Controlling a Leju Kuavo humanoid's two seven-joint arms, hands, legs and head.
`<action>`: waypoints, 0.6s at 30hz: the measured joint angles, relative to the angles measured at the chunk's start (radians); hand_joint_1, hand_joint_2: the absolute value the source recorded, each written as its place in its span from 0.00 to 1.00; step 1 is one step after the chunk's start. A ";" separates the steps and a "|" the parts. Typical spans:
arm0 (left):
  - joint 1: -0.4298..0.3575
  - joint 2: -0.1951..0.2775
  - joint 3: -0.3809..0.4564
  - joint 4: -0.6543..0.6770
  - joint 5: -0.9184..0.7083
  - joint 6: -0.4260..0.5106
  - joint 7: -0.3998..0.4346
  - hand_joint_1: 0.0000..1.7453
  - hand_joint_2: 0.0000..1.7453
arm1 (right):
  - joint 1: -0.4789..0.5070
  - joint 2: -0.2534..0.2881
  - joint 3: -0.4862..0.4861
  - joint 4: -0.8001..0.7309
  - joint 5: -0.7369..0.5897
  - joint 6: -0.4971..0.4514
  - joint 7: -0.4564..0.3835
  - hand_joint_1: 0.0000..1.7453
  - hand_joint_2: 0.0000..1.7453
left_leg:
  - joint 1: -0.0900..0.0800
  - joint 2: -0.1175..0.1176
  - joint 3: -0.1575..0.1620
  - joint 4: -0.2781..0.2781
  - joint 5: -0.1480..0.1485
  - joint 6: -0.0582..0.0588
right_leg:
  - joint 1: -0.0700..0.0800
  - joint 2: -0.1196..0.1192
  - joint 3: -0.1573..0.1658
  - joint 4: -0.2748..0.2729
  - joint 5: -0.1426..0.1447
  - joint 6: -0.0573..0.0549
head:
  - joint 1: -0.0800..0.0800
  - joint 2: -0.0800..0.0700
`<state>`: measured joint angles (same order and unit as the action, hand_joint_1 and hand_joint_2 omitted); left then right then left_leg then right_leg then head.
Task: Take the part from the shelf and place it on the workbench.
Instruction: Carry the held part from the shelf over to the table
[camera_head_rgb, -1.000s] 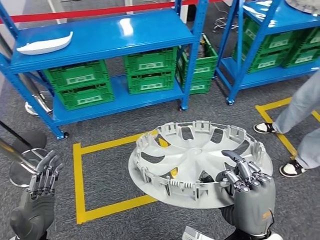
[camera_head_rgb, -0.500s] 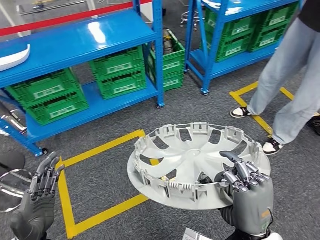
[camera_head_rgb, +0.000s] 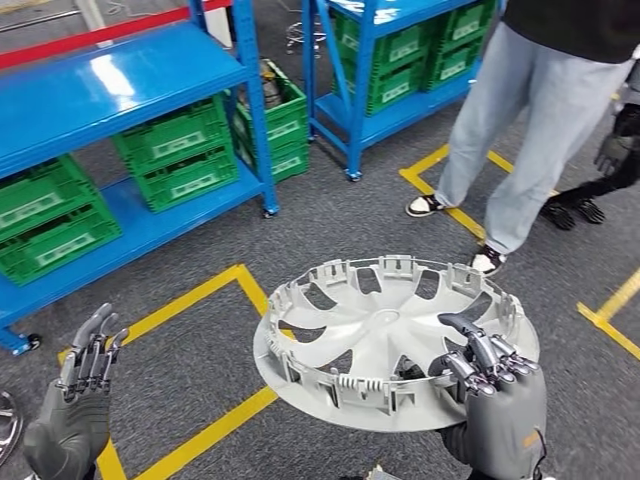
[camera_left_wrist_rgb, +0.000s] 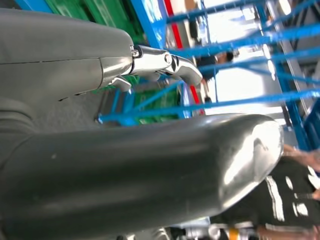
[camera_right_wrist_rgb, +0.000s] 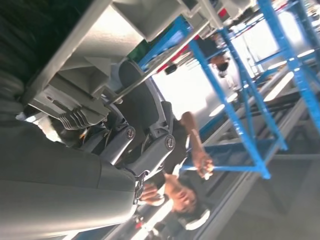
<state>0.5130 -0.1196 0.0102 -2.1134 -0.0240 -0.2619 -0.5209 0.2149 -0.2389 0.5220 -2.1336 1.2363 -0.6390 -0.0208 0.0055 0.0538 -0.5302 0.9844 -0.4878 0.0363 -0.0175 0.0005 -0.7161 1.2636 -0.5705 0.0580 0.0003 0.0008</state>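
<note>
Over the taped floor: wheel cover (camera_head_rgb: 385, 335), carried flat, rim pinched by right hand (camera_head_rgb: 494, 400) for transport to workbench; left hand (camera_head_rgb: 75, 405) empty, fingers loosely spread.

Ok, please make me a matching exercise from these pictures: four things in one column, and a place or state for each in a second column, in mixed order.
Things:
1. wheel cover
2. left hand
3. green crates
4. person

Places or states:
a. standing on the floor, on the right
b. holding nothing, fingers apart
c. held at its rim by the right hand
d. on the lower level of the blue shelf

Pairs: 1-c, 2-b, 3-d, 4-a
</note>
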 joint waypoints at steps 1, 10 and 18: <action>-0.001 0.003 0.000 0.001 0.000 0.003 -0.005 0.00 0.00 | 0.001 -0.001 0.000 0.000 0.000 0.000 -0.002 1.00 1.00 | 0.000 0.013 0.001 0.001 -0.002 -0.002 | -0.001 -0.009 0.037 -0.059 0.029 0.000 | 0.000 0.000; -0.005 0.028 -0.014 0.007 0.005 0.019 -0.024 0.00 0.00 | 0.007 -0.002 -0.006 -0.001 -0.008 0.000 -0.015 1.00 1.00 | -0.001 0.018 -0.003 0.055 -0.053 -0.046 | 0.003 -0.031 0.149 -0.259 0.093 -0.053 | -0.012 0.000; -0.005 0.040 -0.018 0.016 0.011 0.025 -0.025 0.00 0.00 | 0.004 -0.002 -0.006 0.000 -0.012 0.000 -0.018 1.00 1.00 | 0.002 -0.082 -0.048 0.138 -0.042 -0.032 | 0.009 0.077 0.144 -0.252 0.099 -0.064 | -0.015 0.000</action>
<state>0.5085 -0.0792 -0.0082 -2.0973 -0.0130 -0.2370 -0.5454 0.2193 -0.2411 0.5158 -2.1340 1.2246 -0.6385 -0.0390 0.0077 -0.0282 -0.5787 1.1229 -0.5303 0.0044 -0.0084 0.0776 -0.5725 1.0113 -0.4716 -0.0055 -0.0149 0.0008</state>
